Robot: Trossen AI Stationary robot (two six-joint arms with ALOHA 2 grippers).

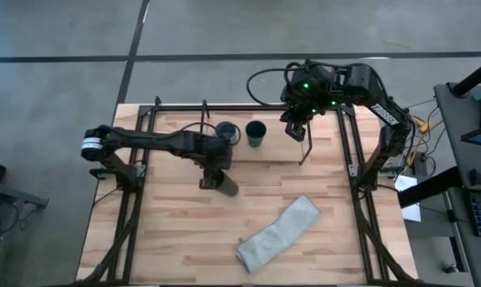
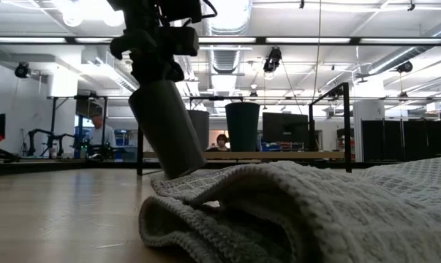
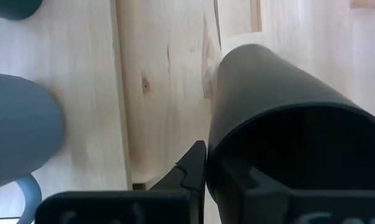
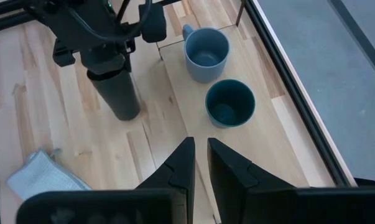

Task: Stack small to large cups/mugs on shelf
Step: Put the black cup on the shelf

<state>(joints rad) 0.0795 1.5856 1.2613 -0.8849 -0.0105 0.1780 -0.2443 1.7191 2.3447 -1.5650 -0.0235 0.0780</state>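
Observation:
My left gripper (image 1: 212, 177) is shut on the taller black cup (image 1: 228, 188) over the tabletop, just near of the shelf (image 1: 276, 151). The cup also shows in the low view (image 2: 165, 124), tilted. The grey-blue mug (image 1: 226, 131) and the dark teal cup (image 1: 256, 133) stand upright side by side on the shelf board, mouths up. They also show in the right wrist view, the mug (image 4: 206, 55) and the teal cup (image 4: 229, 102). My right gripper (image 1: 296, 127) hovers above the shelf's right part, empty, with only a narrow slit between its fingers (image 4: 199, 152). My left gripper holds the black cup by its rim wall (image 3: 211, 146), one finger outside (image 3: 193, 165) and one inside the mouth. The fingers come from above, pointing down. The cup is tilted, its mouth toward the table's left; the cloth hides whether its base touches the table.
A crumpled grey-green cloth (image 1: 280, 231) lies on the tabletop near the front right and fills the low view's foreground (image 2: 293, 212). Thin black rods (image 1: 308, 147) frame the shelf. Black frame rails run along the table's left and right sides.

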